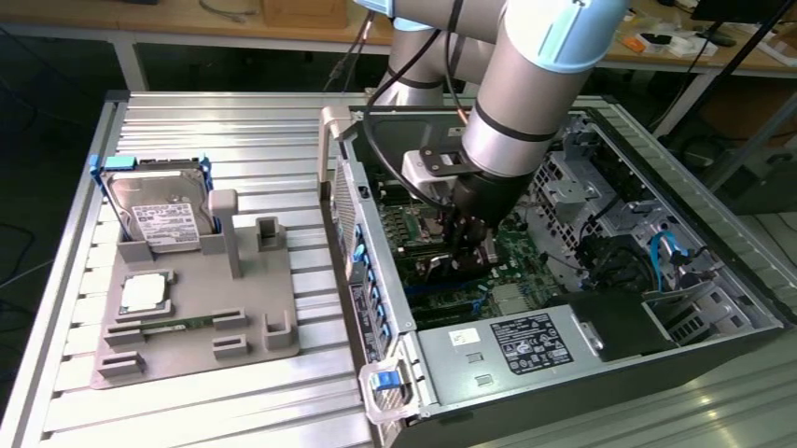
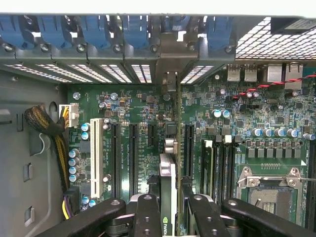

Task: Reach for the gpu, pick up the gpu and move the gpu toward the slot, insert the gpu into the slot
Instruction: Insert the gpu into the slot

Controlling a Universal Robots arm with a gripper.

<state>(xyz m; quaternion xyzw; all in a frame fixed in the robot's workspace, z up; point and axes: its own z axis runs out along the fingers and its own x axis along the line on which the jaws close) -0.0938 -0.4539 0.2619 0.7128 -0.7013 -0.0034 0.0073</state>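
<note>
Grey ribbed metal formed the worktop [image 1: 249, 411] in the exterior view, and on it lay the open black and silver computer case [image 1: 342, 201]. Just beside the case sat a grey plastic holder tray [image 1: 187, 345] carrying a boxy silver hard drive with a white label [image 1: 160, 219]. The silver and pale blue robot arm [image 1: 536, 84] reached down into the case, its black claw [image 1: 469, 250] low over the green motherboard [image 1: 405, 224] near the case's middle; what it held could not be made out from that side.

In the wrist view the claw [image 2: 170, 210] was clamped on the gpu [image 2: 168, 185], a thin dark circuit card seen edge-on, with black fingers [image 2: 147, 215] pressed to both faces. The card ran between two long black slots [image 2: 189, 143] on the motherboard [image 2: 128, 98], its silver end bracket [image 2: 170, 81] close to the case's perforated rear wall [image 2: 123, 71]. The slot meant for it lay hidden under the card's edge, so whether the contacts had entered could not be told.

The step looked like insertion. Doing it well probably meant holding the card parallel to those neighbouring slots, letting the bracket meet the gap in the rear wall without catching, and pressing squarely toward the motherboard rather than rocking. A tilted card could jam or scrape the small capacitors [image 2: 74, 160] nearby.
</note>
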